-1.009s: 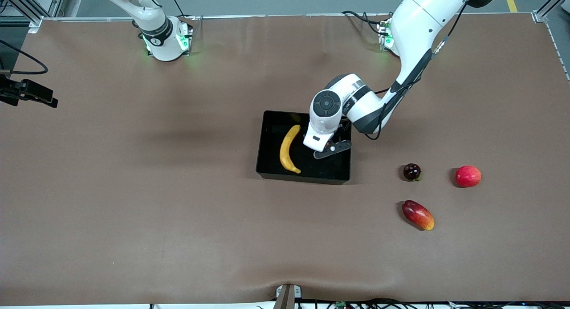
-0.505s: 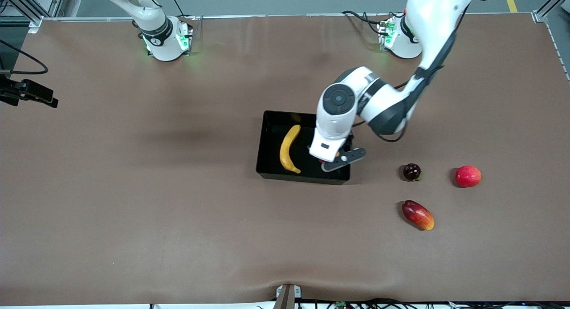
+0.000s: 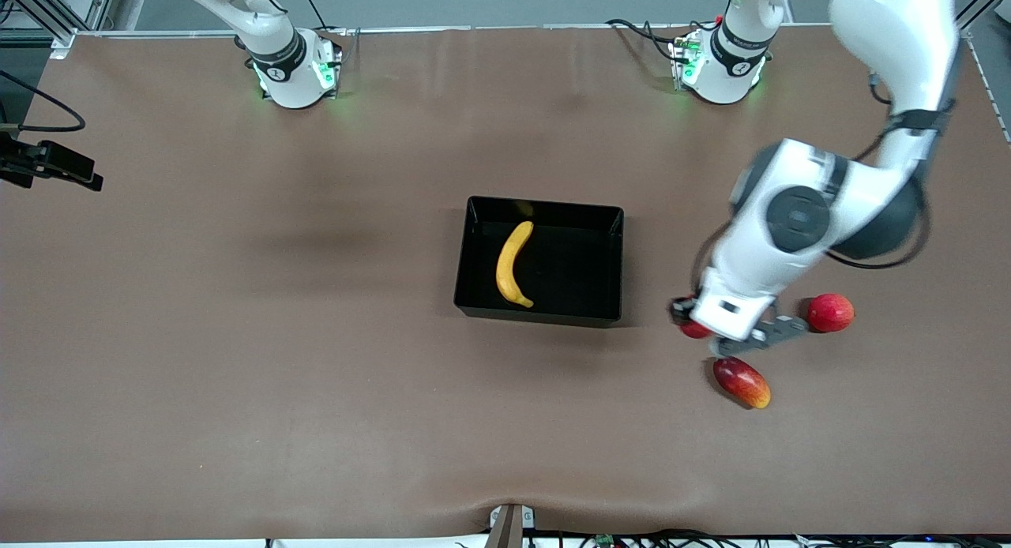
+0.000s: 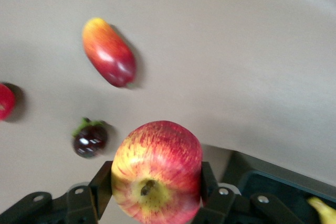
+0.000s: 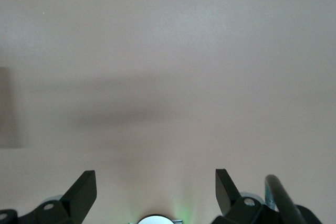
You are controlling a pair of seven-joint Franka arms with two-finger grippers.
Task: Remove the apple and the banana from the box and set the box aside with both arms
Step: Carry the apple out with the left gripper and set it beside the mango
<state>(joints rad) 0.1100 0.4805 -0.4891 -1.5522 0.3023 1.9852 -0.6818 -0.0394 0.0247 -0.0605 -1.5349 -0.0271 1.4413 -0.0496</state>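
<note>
**Apple out of box, carried over the fruit cluster; banana not yet removed**

Near to far:

- Mango-shaped fruit (image 3: 742, 381) sits nearest the front edge of the table (image 3: 237, 374), toward the left arm's end. Just a bystander.
- Left gripper (image 3: 723, 331) hangs over the table just above that fruit, between the box and the plain red fruit (image 3: 830, 312). Fingers clamped on the apple (image 4: 157, 170), one pad on each flank, stem dimple facing the wrist camera. Side pinch likely chosen so the round fruit can't roll out in transit.
- Small dark fruit (image 4: 90, 139) lies under the arm, visible only in the left wrist view. Drop spot should avoid it.
- Box (image 3: 604, 216) sits mid-table, well clear of every edge. Banana (image 3: 512, 264) lies inside, along the wall toward the right arm's end, so probably the right arm's pick.
- Right gripper (image 5: 156, 191) waits over bare table, fingers wide apart, holding nothing.
</note>
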